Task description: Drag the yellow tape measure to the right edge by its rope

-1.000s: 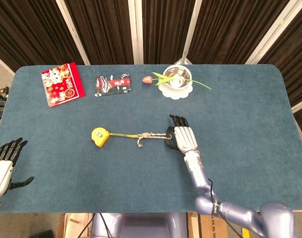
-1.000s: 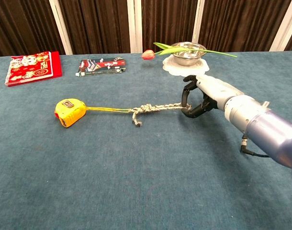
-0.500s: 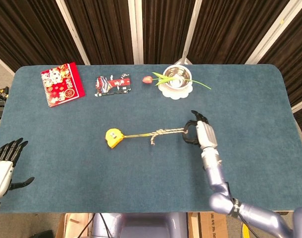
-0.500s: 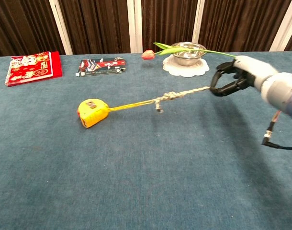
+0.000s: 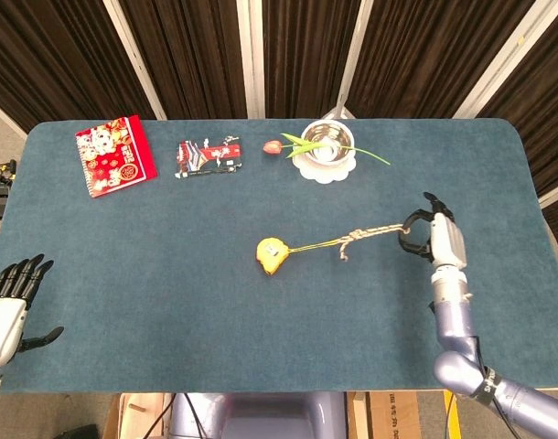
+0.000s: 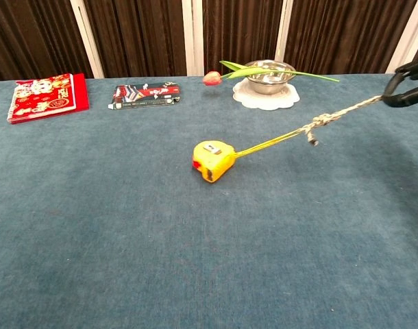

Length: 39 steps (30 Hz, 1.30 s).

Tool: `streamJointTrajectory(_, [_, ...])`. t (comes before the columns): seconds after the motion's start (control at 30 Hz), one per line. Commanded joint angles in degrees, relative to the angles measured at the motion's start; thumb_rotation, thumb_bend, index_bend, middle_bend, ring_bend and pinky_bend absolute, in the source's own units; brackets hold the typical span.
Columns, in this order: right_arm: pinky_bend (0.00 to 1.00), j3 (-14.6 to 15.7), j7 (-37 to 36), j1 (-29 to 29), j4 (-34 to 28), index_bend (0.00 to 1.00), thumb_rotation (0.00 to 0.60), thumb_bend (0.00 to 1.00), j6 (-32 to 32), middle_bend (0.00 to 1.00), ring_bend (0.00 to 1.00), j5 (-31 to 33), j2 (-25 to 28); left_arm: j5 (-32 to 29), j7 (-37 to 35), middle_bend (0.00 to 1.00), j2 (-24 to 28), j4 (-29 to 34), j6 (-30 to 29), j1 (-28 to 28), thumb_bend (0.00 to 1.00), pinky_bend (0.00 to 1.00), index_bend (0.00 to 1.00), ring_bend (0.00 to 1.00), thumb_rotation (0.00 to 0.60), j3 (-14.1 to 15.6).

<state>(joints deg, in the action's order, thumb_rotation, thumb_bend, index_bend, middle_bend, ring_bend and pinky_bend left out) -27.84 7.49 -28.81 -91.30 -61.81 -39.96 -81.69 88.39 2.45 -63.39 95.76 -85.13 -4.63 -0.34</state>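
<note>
Yellow tape measure (image 5: pixel 271 256) lies on the blue table (image 5: pixel 169 302) near its middle, a little toward the right edge; its rope (image 5: pixel 370 235) runs taut from the case toward the right edge, a knot partway along with a short tail hanging off it; in the chest view the tape measure (image 6: pixel 212 160) sits flat on the cloth and the rope (image 6: pixel 318 122) rises off the surface toward the right margin.

Right hand (image 5: pixel 436 240) near the right edge, fingers curled around the far end of the rope, holding it; in the chest view only the dark fingertips of the right hand (image 6: pixel 408 85) show at the frame's edge, closed on the rope end.

Left hand (image 5: pixel 9 306) by the near left corner, above the table just inside its left edge; fingers spread, holding nothing; touching nothing on the table.

Along the far edge: red booklet (image 5: pixel 114 155) toward the far left corner; a flat printed packet (image 5: pixel 209 156) just right of it, apart; a metal bowl (image 5: pixel 327 140) on a white doily (image 5: pixel 325 169) near the middle of the far edge; a tulip (image 5: pixel 302 144) lying across the bowl, bloom to the left, stem to the right.
</note>
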Motion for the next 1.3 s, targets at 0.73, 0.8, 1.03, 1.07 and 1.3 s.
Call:
streamJointTrajectory(0.73, [0.00, -3.5, -7.8, 4.2, 13.3, 0.65, 0.600, 0.47, 3.2, 0.11, 0.00, 5.0, 14.0, 0.8, 2.0, 0.00, -0.4, 0.0, -1.4, 0.5, 0.00, 0.00, 0.00, 0.00, 0.600, -0.1])
streamJointTrajectory(0.8, [0.00, -3.7, -7.9, 4.2, 14.4, 0.65, 0.600, 0.47, 3.4, 0.11, 0.00, 5.6, 14.5, 0.8, 2.0, 0.00, -0.4, 0.0, -1.4, 0.5, 0.00, 0.00, 0.00, 0.00, 0.600, -0.1])
streamJointTrajectory(1.03, [0.00, -2.9, -8.5, 4.9, 15.0, 0.64, 0.600, 0.47, 4.9, 0.11, 0.00, 6.6, 15.8, 1.1, 2.1, 0.00, -0.5, 0.0, -1.5, 0.5, 0.00, 0.00, 0.00, 0.00, 0.600, 0.0])
streamJointTrajectory(1.07, [0.00, -2.4, -8.3, 5.1, 14.6, 0.64, 0.600, 0.47, 5.2, 0.11, 0.00, 6.5, 15.9, 1.2, 2.1, 0.00, -0.5, 0.0, -1.5, 0.5, 0.00, 0.00, 0.00, 0.00, 0.600, 0.0])
streamJointTrajectory(1.3, [0.00, 0.8, -7.3, 6.2, 11.1, 0.02, 0.600, 0.47, 5.0, 0.00, 0.00, 3.5, 16.7, 1.6, 1.8, 0.00, -0.3, 0.0, -1.9, 0.6, 0.00, 0.00, 0.00, 0.00, 0.600, 0.1])
